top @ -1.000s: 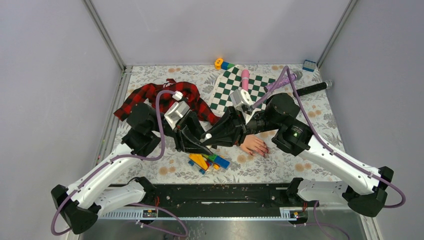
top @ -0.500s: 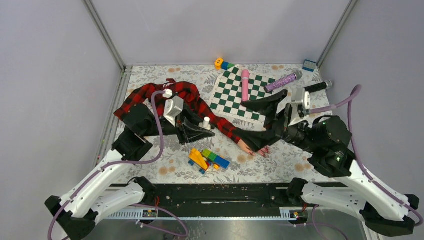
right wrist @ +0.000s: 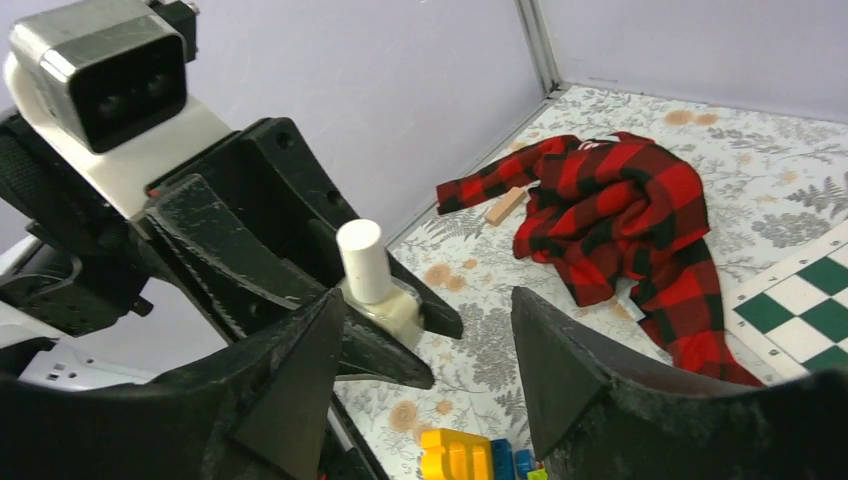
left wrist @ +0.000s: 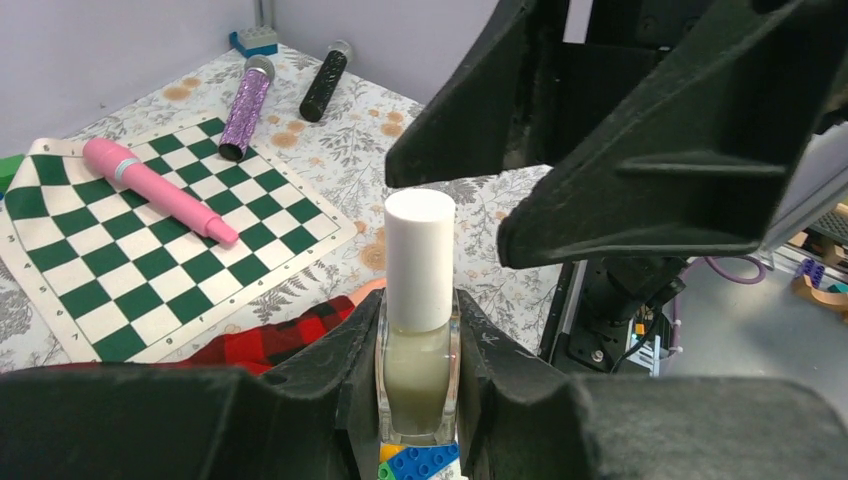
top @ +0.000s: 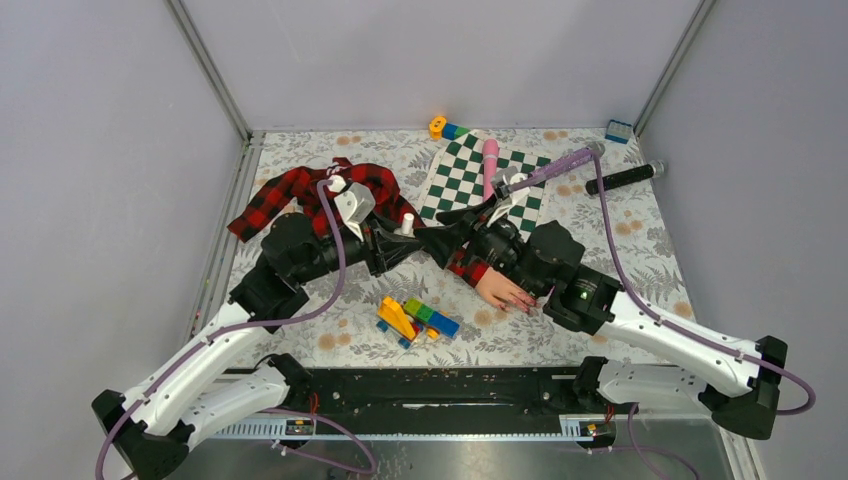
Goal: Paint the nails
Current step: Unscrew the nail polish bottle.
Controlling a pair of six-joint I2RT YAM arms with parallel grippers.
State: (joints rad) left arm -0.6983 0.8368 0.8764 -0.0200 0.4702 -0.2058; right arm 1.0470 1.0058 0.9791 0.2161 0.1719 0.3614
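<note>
My left gripper (left wrist: 418,345) is shut on a small pale bottle (left wrist: 418,365) with a white cap (left wrist: 420,255), held upright above the table. The same bottle (top: 407,224) shows in the top view left of centre. My right gripper (top: 446,228) stands open just right of the cap, its fingers (left wrist: 640,190) close on either side without touching. From the right wrist view the bottle (right wrist: 388,305) sits ahead of the open jaws. The pale pink mannequin hand (top: 505,289) lies palm down beneath the right arm, its dark-red nails (top: 527,304) pointing right. Its plaid sleeve (top: 320,192) trails left.
Coloured toy bricks (top: 412,320) lie near the front edge. A chessboard mat (top: 470,185) at the back carries a pink tube (top: 490,158). A glittery purple microphone (top: 562,163), a black microphone (top: 625,177), a blue brick (top: 618,130) and an orange-green brick (top: 445,128) lie along the back.
The right arm pulled away to the right with its jaws opening, then swung back left to the bottle's cap. The left gripper kept the bottle and shifted it slightly back.
</note>
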